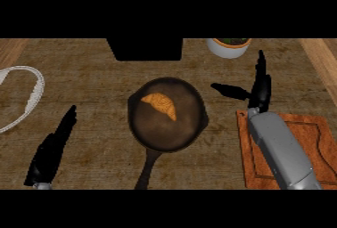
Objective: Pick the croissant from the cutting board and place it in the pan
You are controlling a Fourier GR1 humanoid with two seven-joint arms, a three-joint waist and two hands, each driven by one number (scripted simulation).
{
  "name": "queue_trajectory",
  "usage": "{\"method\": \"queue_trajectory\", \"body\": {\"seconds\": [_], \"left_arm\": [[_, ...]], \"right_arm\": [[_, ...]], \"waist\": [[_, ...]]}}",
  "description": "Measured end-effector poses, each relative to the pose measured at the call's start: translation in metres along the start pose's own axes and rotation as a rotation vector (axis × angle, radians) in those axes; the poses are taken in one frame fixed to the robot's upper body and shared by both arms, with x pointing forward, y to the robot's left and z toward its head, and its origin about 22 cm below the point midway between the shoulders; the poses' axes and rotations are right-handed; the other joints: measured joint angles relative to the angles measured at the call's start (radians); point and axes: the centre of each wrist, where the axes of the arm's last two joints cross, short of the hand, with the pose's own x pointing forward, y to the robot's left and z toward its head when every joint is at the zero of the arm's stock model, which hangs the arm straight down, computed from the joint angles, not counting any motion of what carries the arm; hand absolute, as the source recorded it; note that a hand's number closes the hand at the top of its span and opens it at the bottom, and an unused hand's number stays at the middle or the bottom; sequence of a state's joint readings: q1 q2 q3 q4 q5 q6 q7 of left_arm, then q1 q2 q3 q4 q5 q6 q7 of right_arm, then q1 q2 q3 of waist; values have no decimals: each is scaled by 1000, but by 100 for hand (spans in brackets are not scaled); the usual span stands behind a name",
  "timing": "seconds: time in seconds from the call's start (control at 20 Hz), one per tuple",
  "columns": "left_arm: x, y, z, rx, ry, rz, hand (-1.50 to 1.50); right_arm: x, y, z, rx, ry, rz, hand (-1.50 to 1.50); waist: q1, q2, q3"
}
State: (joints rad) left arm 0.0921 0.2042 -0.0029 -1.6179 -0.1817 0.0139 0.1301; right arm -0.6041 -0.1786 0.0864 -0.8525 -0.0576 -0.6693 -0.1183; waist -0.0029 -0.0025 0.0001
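Note:
The golden croissant [162,104] lies inside the dark pan [187,129] at mid-counter, toward the pan's upper left. The pan's handle runs down toward the lower edge. My right hand [260,87] hovers right of the pan, fingers straight and pointing away, thumb spread toward the pan, holding nothing. Its grey forearm crosses the brown cutting board [326,147] at the lower right, which carries nothing that I can see. My left hand [52,147] rests open at the lower left, fingers straight.
A white pot with dark contents [228,46] stands at the back right. A black box [145,48] sits at the back centre. A white curved object [30,95] lies at the left edge. Wooden strips border the counter's sides.

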Motion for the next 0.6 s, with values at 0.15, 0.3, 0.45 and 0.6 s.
{"method": "queue_trajectory", "body": {"seconds": [0.15,0.3,0.45,0.6], "left_arm": [[-3,-1,1,7,7,0,0],[3,2,-1,8,6,-1,0],[-1,4,2,3,1,-5,0],[-5,3,1,1,2,-3,0]], "right_arm": [[-17,-43,-1,-15,-14,10,-150],[-26,-85,3,-8,-22,20,-150],[-34,-123,4,-5,-34,25,-150],[-38,-154,8,2,-37,31,-150]], "waist": [[-5,-1,0],[-8,-1,0],[-4,0,0],[-3,1,0]]}}
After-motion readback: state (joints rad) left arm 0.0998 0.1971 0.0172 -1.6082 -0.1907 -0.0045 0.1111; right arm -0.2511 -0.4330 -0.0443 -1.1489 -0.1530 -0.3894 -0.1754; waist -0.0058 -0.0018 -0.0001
